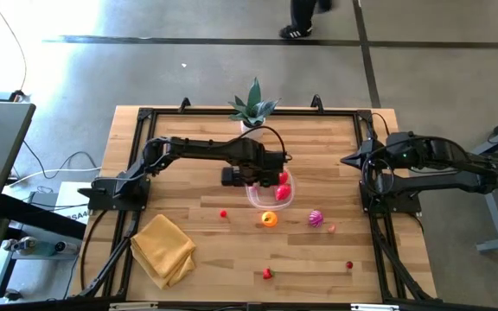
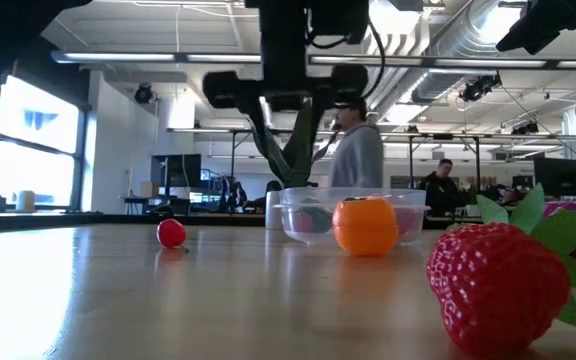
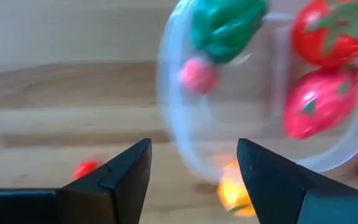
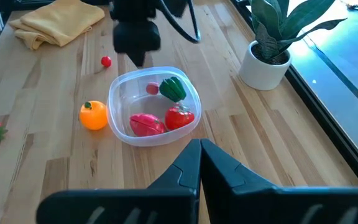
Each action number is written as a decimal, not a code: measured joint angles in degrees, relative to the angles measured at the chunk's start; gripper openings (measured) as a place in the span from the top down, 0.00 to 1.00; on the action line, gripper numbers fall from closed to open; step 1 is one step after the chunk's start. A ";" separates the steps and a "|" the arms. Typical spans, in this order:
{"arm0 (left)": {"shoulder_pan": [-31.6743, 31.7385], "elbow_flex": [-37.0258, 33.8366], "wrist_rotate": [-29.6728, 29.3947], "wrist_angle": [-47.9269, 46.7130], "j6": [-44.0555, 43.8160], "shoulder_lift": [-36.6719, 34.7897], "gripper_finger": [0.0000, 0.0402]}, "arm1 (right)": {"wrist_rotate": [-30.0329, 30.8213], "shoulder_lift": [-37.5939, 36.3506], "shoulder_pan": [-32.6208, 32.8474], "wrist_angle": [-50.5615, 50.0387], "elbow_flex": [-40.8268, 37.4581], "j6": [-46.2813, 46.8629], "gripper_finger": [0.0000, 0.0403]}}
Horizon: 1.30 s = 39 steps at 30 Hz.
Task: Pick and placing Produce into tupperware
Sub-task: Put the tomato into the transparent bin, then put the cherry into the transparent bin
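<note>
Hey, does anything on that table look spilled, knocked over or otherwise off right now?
Nothing stands out. The tupperware sits upright with four pieces inside, the plant stands upright, the yellow cloth lies folded, and the loose produce simply lies scattered on the table, waiting to be picked.

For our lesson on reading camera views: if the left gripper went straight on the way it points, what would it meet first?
Probably the tupperware: the open left gripper points at its near rim, though depth is unclear.

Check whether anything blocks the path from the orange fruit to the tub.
Nothing visible does. The orange fruit sits on bare wood right beside the tub. The left end effector, open and empty, hovers over the tub.
</note>
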 joint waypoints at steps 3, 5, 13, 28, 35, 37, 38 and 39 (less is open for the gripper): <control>-1.45 0.05 -0.21 -4.04 -0.17 -1.15 0.41 | 0.02 0.00 0.00 0.00 0.00 -0.01 1.00; -3.08 0.02 -1.61 -7.56 -1.85 -1.74 0.40 | 0.02 -0.02 0.00 0.00 0.00 -0.01 1.00; -11.40 -3.37 -6.48 -12.15 -21.65 -3.61 0.36 | 0.02 -0.02 0.00 0.00 0.00 -0.01 1.00; -14.67 -22.00 -6.43 5.37 -35.09 -7.51 0.24 | 0.02 -0.02 0.00 0.02 0.00 -0.01 1.00; -14.68 -34.02 -4.93 17.39 -36.44 -13.74 0.23 | 0.02 -0.02 0.00 0.00 0.00 -0.01 1.00; -14.68 -36.83 -4.48 20.05 -37.27 -14.68 0.23 | 0.02 -0.02 0.00 0.00 0.00 -0.01 1.00; -14.64 -38.04 -4.10 21.43 -37.87 -14.92 0.23 | 0.02 0.00 0.00 0.00 0.00 0.01 1.00; -14.58 -39.03 -3.84 22.48 -38.49 -14.94 0.23 | 0.00 -0.01 0.00 0.00 0.00 -0.01 1.00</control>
